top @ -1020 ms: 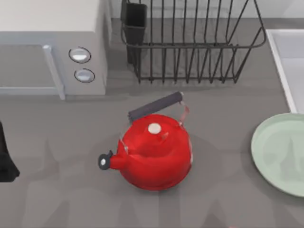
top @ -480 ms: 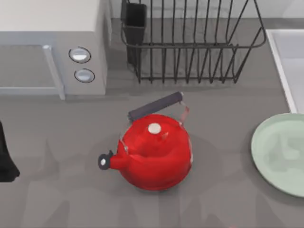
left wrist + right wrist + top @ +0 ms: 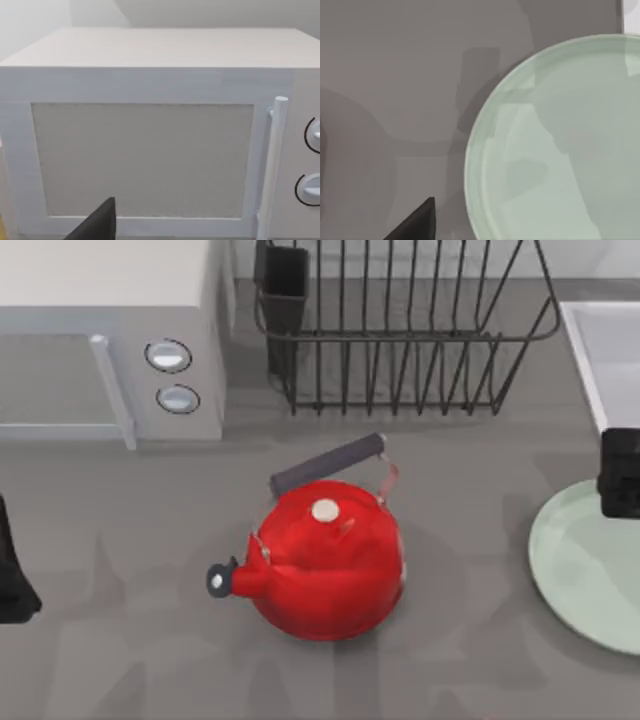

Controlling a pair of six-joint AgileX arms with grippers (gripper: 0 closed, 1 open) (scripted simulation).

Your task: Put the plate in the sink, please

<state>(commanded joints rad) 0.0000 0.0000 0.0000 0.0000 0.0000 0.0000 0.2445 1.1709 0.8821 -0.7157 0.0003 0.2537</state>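
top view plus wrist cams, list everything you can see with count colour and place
plate: 1, pale mint green, flat on the table at the top view's right edge, just below the sink
sink: 1, pale grey-white, top right corner
kettle: 1, red with a dark handle and spout tip, table centre
dish rack: 1, black wire, behind the kettle
microwave: 1, light grey with two round knobs, top left
table: 1, grey
left gripper: 1, black, at the left edge in front of the microwave
right gripper: 1, black, at the right edge above the plate's far rim
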